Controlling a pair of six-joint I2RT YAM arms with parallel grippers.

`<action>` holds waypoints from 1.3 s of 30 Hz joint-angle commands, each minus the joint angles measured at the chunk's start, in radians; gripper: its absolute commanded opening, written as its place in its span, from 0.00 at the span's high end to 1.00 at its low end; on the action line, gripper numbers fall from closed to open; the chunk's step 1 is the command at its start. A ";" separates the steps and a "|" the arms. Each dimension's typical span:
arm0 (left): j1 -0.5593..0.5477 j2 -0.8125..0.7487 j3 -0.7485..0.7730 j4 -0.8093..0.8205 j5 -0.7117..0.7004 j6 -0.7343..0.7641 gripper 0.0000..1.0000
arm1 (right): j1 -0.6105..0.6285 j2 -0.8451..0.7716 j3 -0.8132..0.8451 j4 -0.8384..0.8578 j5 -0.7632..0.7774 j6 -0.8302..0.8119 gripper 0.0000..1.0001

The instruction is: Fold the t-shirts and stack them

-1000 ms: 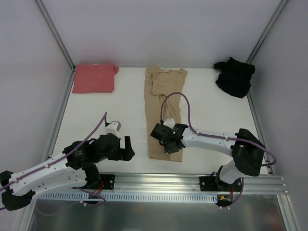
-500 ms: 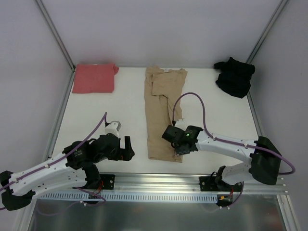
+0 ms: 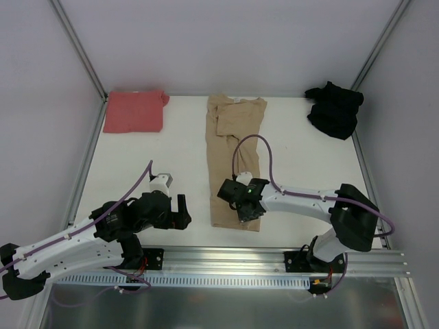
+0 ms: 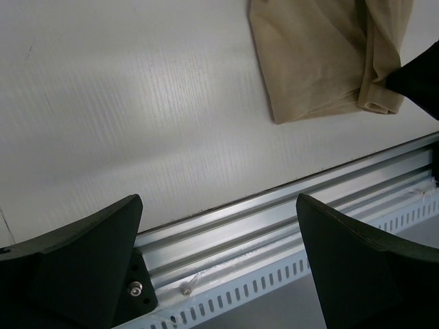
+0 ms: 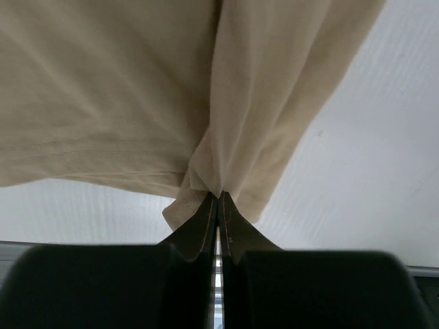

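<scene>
the tan-beige t-shirt [image 3: 232, 147] lay in the middle of the white table [image 3: 171, 157] as a long narrow strip, folded lengthwise, running from the far edge almost to the near edge. its near end was close to the metal rail [image 3: 226, 257] that runs along the near side of the table. the right claw [image 3: 245, 210] was over this near end, toward the right corner of the strip. in the right wrist view its two fingers were pressed together on the cloth [image 5: 137, 103], and a small bunch of the hem was pinched between the tips of the claw [image 5: 218, 204], so the fabric made creases that spread away from the grip. the left claw [image 3: 180, 211] was above the near left part of the table, well apart from the tan-beige shirt, with its fingers [image 4: 68, 267] spread wide and nothing between them. the left wrist view showed under it only bare table surface and the rail [image 4: 274, 219], with the near left corner of the tan-beige shirt [image 4: 322, 62] at the upper right of that view and a dark part of the other arm at the right edge. the salmon-red t-shirt [image 3: 134, 111] lay flat as a neat folded rectangle in the far left corner of the table. the black t-shirt [image 3: 334, 110] lay in a crumpled heap in the far right corner. the three shirts were apart from each other, none on top of another.
</scene>
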 commanded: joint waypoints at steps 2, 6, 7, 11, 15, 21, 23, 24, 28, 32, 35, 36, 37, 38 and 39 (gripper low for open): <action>-0.014 -0.013 -0.011 -0.017 -0.027 -0.015 0.01 | 0.017 0.052 0.100 0.037 -0.017 -0.005 0.99; -0.012 -0.019 -0.017 -0.017 -0.032 -0.013 0.01 | 0.030 0.101 0.152 0.034 -0.021 -0.011 1.00; -0.014 -0.016 -0.019 -0.015 -0.031 -0.013 0.01 | 0.030 0.109 0.159 0.033 -0.026 -0.017 0.99; -0.014 -0.019 -0.017 -0.017 -0.031 -0.012 0.01 | 0.031 0.133 0.179 0.037 -0.031 -0.021 0.99; -0.014 -0.028 -0.016 -0.021 -0.032 -0.013 0.01 | 0.040 0.149 0.175 0.040 -0.022 -0.015 0.57; -0.014 -0.031 -0.014 -0.023 -0.031 -0.013 0.01 | 0.048 0.075 0.158 -0.021 0.043 0.002 0.01; -0.014 -0.026 -0.014 -0.017 -0.029 -0.013 0.01 | 0.049 0.032 0.140 -0.035 0.069 0.007 0.00; -0.014 -0.025 -0.016 -0.012 -0.027 -0.012 0.01 | 0.048 0.018 0.129 -0.040 0.081 0.009 0.00; -0.014 -0.014 -0.013 -0.006 -0.020 -0.013 0.01 | 0.048 -0.026 0.043 -0.050 0.101 0.033 0.00; -0.014 -0.023 -0.011 -0.018 -0.021 -0.013 0.01 | 0.046 -0.094 -0.064 -0.035 0.120 0.078 0.01; -0.014 -0.028 -0.014 -0.021 -0.021 -0.013 0.01 | 0.036 -0.140 -0.135 0.003 0.106 0.093 0.03; -0.014 -0.028 -0.014 -0.020 -0.020 -0.013 0.01 | 0.034 -0.144 -0.143 0.009 0.100 0.093 0.04; -0.014 -0.023 -0.016 -0.017 -0.020 -0.015 0.01 | 0.036 -0.141 -0.149 0.014 0.095 0.094 0.04; -0.014 -0.023 -0.013 -0.015 -0.017 -0.015 0.01 | 0.034 -0.138 -0.150 0.019 0.095 0.093 0.06; -0.014 -0.019 -0.011 -0.012 -0.015 -0.015 0.01 | 0.034 -0.135 -0.152 0.022 0.092 0.094 0.07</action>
